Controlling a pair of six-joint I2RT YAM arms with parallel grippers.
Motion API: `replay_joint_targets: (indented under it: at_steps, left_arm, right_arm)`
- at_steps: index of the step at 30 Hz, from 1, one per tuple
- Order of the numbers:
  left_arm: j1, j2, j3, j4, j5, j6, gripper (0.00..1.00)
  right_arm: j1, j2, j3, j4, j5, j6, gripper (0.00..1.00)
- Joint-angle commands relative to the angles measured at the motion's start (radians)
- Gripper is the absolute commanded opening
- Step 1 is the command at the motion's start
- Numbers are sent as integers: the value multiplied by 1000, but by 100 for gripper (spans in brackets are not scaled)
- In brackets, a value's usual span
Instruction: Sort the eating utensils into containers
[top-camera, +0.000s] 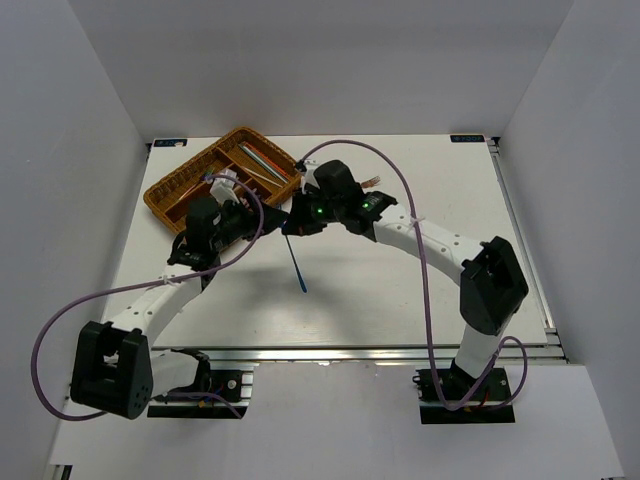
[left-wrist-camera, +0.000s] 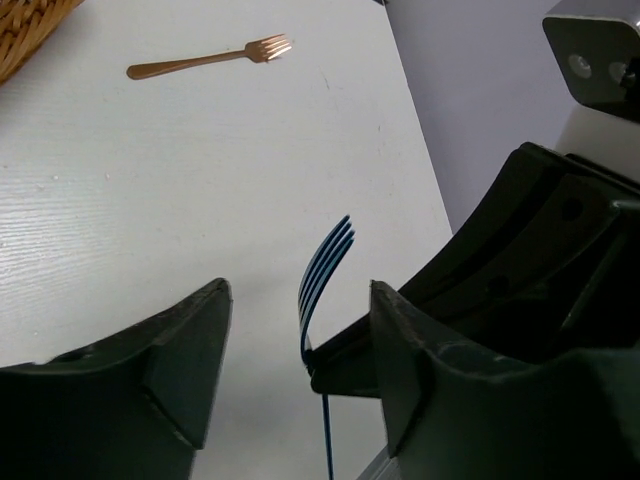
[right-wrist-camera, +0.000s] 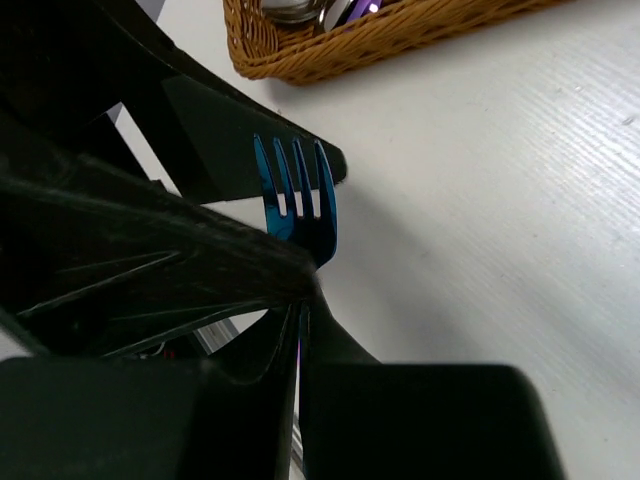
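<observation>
Now, right hand first: jaws pinched tight on the neck of a blue fork, just below the tines. In the right wrist view we see the four tines standing out past the fingertips, glossy blue, clear of the worktop beneath. From the top view the handle runs from the grip toward the near edge, over bare white surface about mid-worktop. Whether its end touches down we cannot tell.

Left hand: jaws wide, one finger on each side of the fork head, neither touching it. The fork sits between them, closer to the finger on the right of that view. The right hand's tip shows there as a dark wedge clamped on the neck. We note the two hands meeting nose to nose, just in front of the tray.

Outward: tray, brown wicker, at the far left of the worktop, set at a slant. Chopsticks, reddish and green, lie along one long compartment. Silver and purple utensils show at one end of the tray in the right wrist view; which compartment, we cannot tell.

Copper fork lies flat on the worktop near a tray corner but apart from it, tines pointing away, well beyond the hands.
</observation>
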Motion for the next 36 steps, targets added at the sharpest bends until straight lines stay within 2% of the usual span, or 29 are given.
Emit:
replay_joint_targets:
  at_steps: [1, 2, 3, 6, 8, 12, 13, 14, 15, 16, 17, 18, 19, 20, 21, 23, 24, 25, 27, 30, 32, 34, 36]
  left_arm:
    - [-10, 5, 14, 22, 17, 17, 65]
    - [-10, 5, 14, 21, 14, 18, 58]
    - [-10, 3, 14, 18, 3, 27, 37]
    - [-10, 9, 26, -16, -16, 52, 10]
    - [-10, 17, 31, -19, -22, 53, 0]
    - [-10, 43, 89, -71, -37, 93, 0]
    - [-10, 49, 123, -112, -66, 122, 0]
    - [-10, 54, 166, -174, -118, 165, 0]
    - [-10, 61, 219, -243, -193, 282, 0]
    - [-10, 86, 277, -389, -286, 344, 0]
    - [-10, 101, 383, -438, -497, 409, 0]
    - [-8, 115, 425, -464, -599, 543, 0]
    - [-8, 130, 463, -476, -697, 607, 0]
    - [-7, 156, 494, -458, -882, 673, 0]
    - [-5, 167, 532, -422, -963, 805, 0]
    - [3, 207, 545, -230, -1081, 938, 0]
    - [6, 231, 565, -155, -1153, 1101, 0]
    - [25, 264, 585, -49, -1175, 1177, 0]
    - [55, 399, 684, 16, -1227, 1335, 0]
    - [101, 577, 787, 124, -1231, 1489, 0]
    - [113, 658, 816, 255, -1230, 1628, 0]
    - [124, 765, 885, 303, -1234, 1710, 0]
    - [136, 813, 917, 294, -1221, 1724, 0]
  right_arm:
    - [21, 23, 72, -43, -35, -12, 0]
    - [23, 23, 75, -46, -35, -14, 0]
    - [26, 21, 72, -45, -36, -15, 0]
    - [27, 9, 54, -16, -61, -8, 0]
    - [27, 1, 45, 0, -75, -1, 0]
    - [18, -31, -10, 63, -102, -9, 0]
    - [10, -42, -36, 72, -96, -9, 13]
    - [-2, -60, -73, 92, -86, -1, 77]
    - [-44, -112, -117, 109, -69, 6, 89]
    - [-74, -144, -169, 125, -64, 14, 89]
    - [-107, -184, -293, 174, -61, 34, 89]
    - [-182, -268, -353, 194, -64, 43, 89]
    - [-219, -308, -409, 207, -72, 48, 89]
    - [-258, -350, -503, 222, -79, 46, 89]
    - [-317, -420, -538, 234, -90, 28, 89]
    - [-374, -497, -581, 219, -93, -15, 89]
    - [-387, -519, -598, 145, -78, -62, 89]
    - [-395, -536, -605, 123, -73, -79, 89]
    - [-404, -586, -638, 97, -89, -115, 89]
    - [-405, -631, -688, 112, -145, -123, 89]
    - [-405, -646, -711, 133, -187, -124, 89]
    - [-404, -654, -733, 156, -223, -120, 89]
    - [-404, -654, -742, 176, -256, -109, 89]
